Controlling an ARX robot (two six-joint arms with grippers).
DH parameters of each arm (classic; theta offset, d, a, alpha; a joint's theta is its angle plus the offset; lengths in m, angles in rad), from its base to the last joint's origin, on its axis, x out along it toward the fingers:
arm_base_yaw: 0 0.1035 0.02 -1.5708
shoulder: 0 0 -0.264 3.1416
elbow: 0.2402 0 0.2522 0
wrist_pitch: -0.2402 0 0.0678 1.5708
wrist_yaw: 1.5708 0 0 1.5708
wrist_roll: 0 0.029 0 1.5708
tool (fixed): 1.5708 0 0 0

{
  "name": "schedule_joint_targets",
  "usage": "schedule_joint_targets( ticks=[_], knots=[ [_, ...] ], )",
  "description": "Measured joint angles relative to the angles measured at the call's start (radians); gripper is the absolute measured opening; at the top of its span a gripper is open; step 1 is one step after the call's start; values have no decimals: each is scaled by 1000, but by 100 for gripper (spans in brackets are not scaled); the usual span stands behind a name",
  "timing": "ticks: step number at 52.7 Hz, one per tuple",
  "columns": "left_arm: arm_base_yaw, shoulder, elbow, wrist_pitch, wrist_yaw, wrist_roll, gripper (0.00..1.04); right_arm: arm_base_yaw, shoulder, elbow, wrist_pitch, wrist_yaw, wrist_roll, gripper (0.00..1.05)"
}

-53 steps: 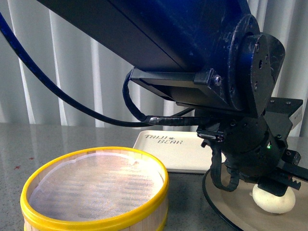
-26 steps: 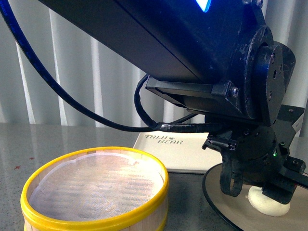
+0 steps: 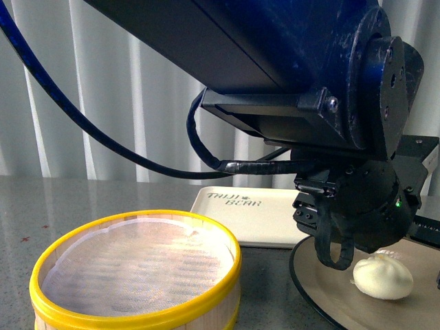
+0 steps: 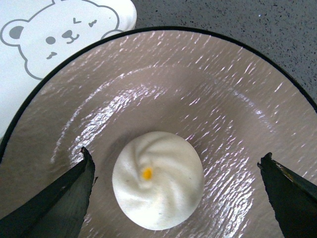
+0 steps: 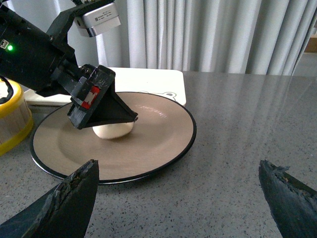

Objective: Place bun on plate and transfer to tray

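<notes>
Our left pincer (image 4: 176,167) hangs spread wide astride the bun (image 4: 157,187), clear of it on both sides: released, holding nothing. Bun sits on the plate (image 4: 233,99), approx. mid-plate. So step 1 looks done. Right pincer (image 5: 178,168) is spread too, empty, over the tabletop (image 5: 247,148) near the plate's rim. Left to do, we judge: plate w/ bun onto the tray (image 4: 106,17) just beside it.
</notes>
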Motion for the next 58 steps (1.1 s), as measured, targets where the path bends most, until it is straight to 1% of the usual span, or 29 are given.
schedule_joint_targets(
  ticks=[14, 18, 22, 27, 32, 34, 35, 41, 44, 49, 50, 51, 52, 53, 55, 56, 58],
  knots=[
    [24, -20, 0, 17, 0, -32, 98, 0, 0, 0, 0, 0, 0, 96],
    [50, -44, 0, 36, -5, -49, 98, 0, 0, 0, 0, 0, 0, 96],
    [102, -82, -4, 90, -31, -89, 98, 0, 0, 0, 0, 0, 0, 96],
    [190, -132, -20, 160, -101, -159, 98, 0, 0, 0, 0, 0, 0, 96],
    [283, -173, -46, 187, -184, -239, 98, 0, 0, 0, 0, 0, 0, 96],
    [324, -190, -63, 186, -223, -273, 98, 0, 0, 0, 0, 0, 0, 96],
    [356, -203, -81, 185, -259, -303, 98, 0, 0, 0, 0, 0, 0, 96],
    [441, -243, -161, 166, -373, -368, 98, 0, 0, 0, 0, 1, 0, 96],
    [458, -246, -177, 164, -378, -387, 98, 0, 0, 0, 0, -1, 0, 96],
    [447, -246, -184, 172, -378, -385, 98, 0, 0, 0, 0, 0, 0, 96],
    [445, -257, -211, 225, -394, -368, 95, 0, 0, 0, 0, 0, 0, 96],
    [445, -280, -274, 348, -415, -322, 90, 0, 0, 0, 0, 0, 0, 96],
    [445, -298, -324, 433, -414, -292, 86, 0, 0, 0, 0, 0, 0, 96],
    [446, -332, -402, 554, -407, -250, 81, 0, 0, 0, 0, 0, 0, 96],
    [452, -381, -511, 690, -391, -212, 74, 0, 0, 0, 0, 0, 0, 96],
    [462, -422, -590, 776, -384, -190, 69, 0, 0, 0, 0, 0, 0, 96],
    [481, -476, -690, 866, -373, -166, 61, 0, 0, 0, 0, 0, 0, 96]
  ],
)
